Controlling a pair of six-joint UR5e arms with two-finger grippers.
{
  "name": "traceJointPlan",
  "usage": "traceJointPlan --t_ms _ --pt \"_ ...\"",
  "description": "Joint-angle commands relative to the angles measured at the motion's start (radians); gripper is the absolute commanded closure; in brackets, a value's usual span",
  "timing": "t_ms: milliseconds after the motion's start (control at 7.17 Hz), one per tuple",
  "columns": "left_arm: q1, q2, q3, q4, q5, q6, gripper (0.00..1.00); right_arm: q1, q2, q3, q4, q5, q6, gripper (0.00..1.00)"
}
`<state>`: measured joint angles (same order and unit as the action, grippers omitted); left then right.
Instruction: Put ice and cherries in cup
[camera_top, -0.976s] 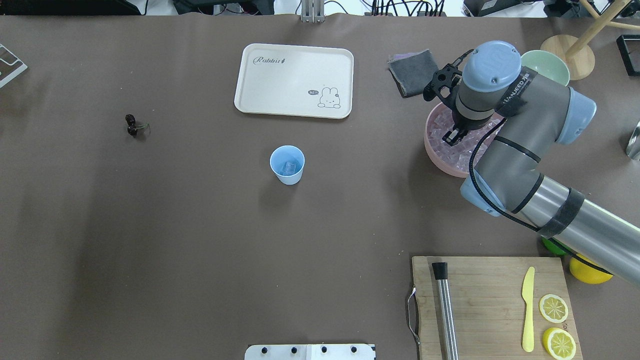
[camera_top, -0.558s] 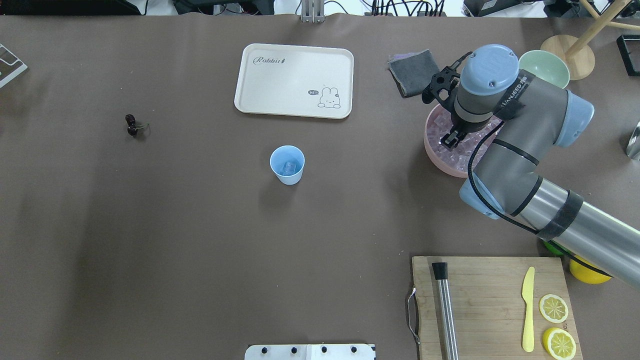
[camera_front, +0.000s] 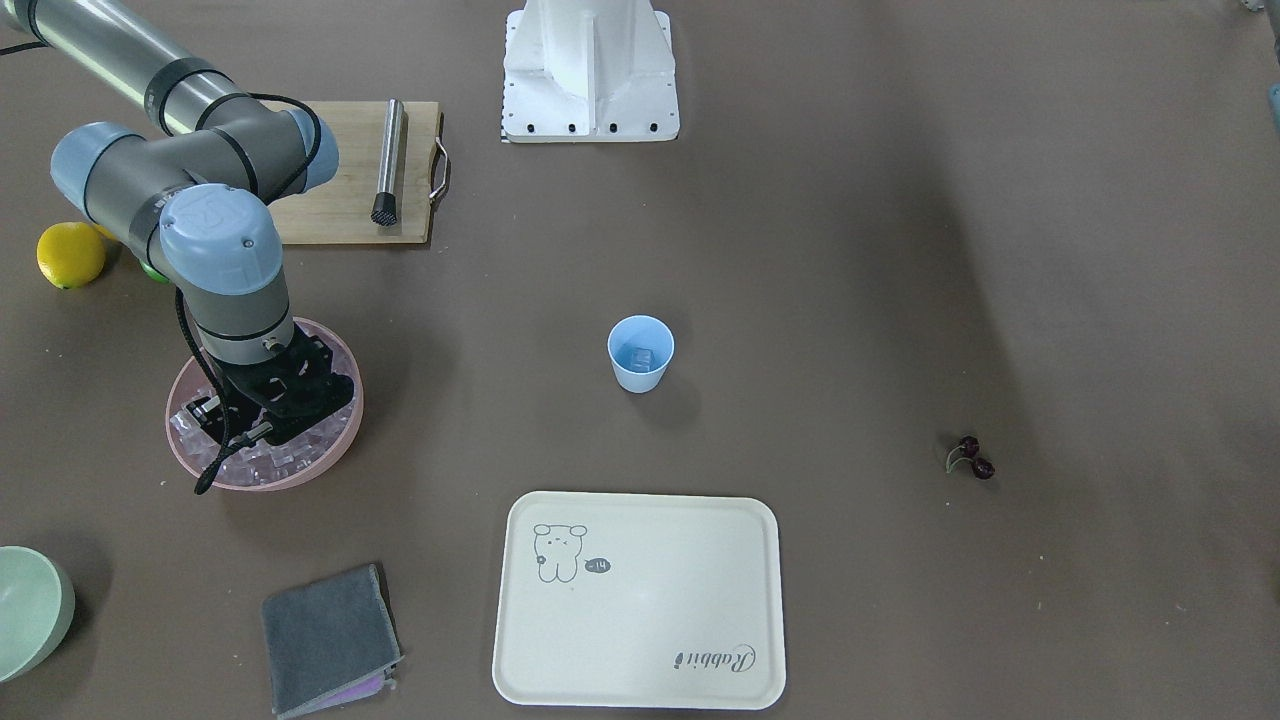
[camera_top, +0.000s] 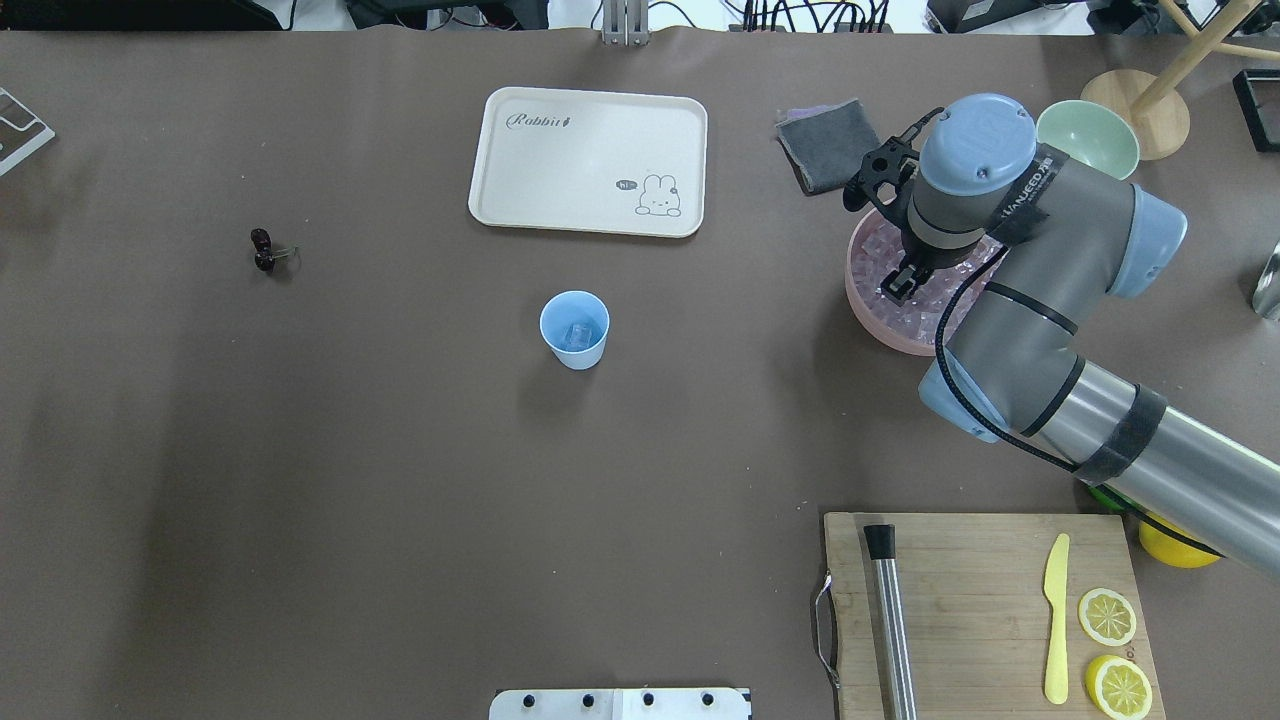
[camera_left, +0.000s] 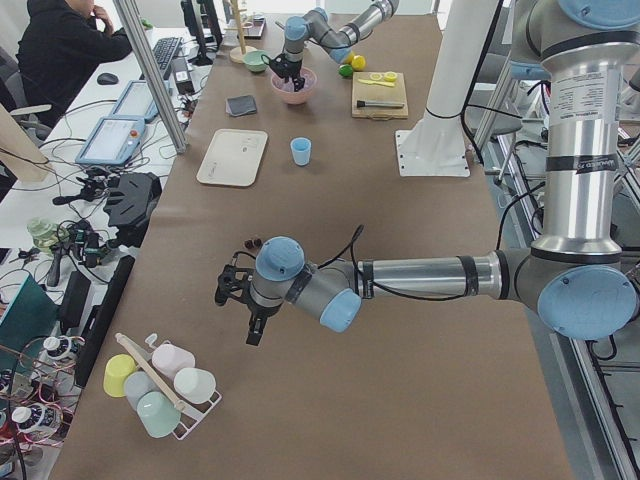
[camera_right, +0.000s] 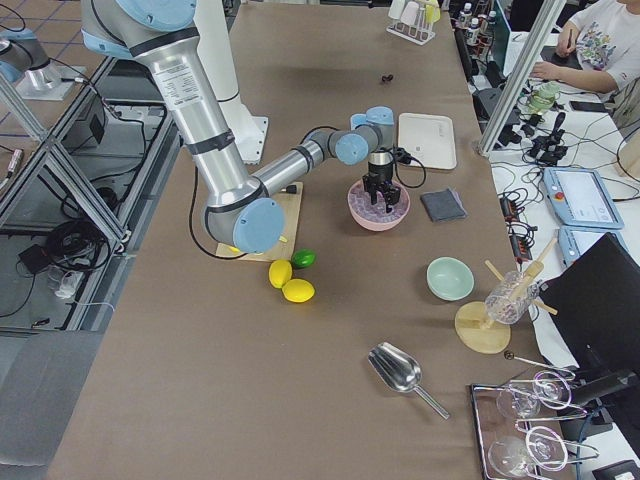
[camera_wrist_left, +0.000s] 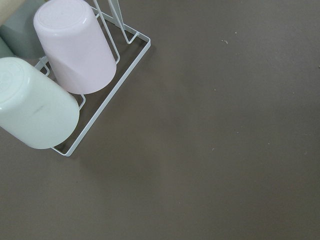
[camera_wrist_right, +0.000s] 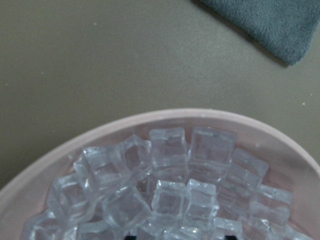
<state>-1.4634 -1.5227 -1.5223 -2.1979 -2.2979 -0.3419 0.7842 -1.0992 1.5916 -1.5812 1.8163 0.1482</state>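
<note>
The light blue cup (camera_top: 574, 328) stands upright mid-table with one ice cube in it. The cherries (camera_top: 264, 250) lie far to its left, also seen as cherries (camera_front: 972, 460). A pile of ice (camera_wrist_right: 170, 200) fills the pink bowl (camera_top: 868, 312). My right gripper (camera_top: 898, 285) is down in that bowl; the right wrist view shows its two tips at the bottom edge, open, with cubes between them. My left gripper (camera_left: 238, 295) hovers over bare table beyond the cherries, and I cannot tell whether it is open or shut.
A cream tray (camera_top: 588, 160) lies behind the cup, with a grey cloth (camera_top: 828, 145) and a pale green bowl (camera_top: 1090, 135) near the pink bowl. The cutting board (camera_top: 980, 600) carries a metal rod, a yellow knife and lemon slices. A wire rack of cups (camera_wrist_left: 75, 47) sits off to the side of the left gripper.
My right gripper has shifted slightly left and toward me within the bowl of ice. The cup and the cherries have stayed put.
</note>
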Motion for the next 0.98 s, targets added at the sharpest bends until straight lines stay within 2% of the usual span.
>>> traceJointPlan --t_ms 0,418,558,697,837 --pt "0.000 0.001 0.001 -0.002 0.000 0.000 0.02 0.000 0.001 0.002 0.000 -0.002 0.008 0.86" --pt "0.000 0.006 0.002 -0.003 0.000 0.000 0.02 -0.003 -0.001 0.002 0.000 -0.012 0.008 1.00" --pt "0.000 0.006 0.002 -0.002 0.000 0.000 0.02 -0.003 0.001 0.028 -0.002 -0.011 0.010 1.00" --pt "0.000 0.006 0.002 -0.002 0.000 0.001 0.02 0.009 0.004 0.107 -0.053 0.003 0.010 1.00" --pt "0.000 0.006 0.002 -0.003 -0.001 0.000 0.02 0.027 0.039 0.176 -0.186 0.043 0.011 1.00"
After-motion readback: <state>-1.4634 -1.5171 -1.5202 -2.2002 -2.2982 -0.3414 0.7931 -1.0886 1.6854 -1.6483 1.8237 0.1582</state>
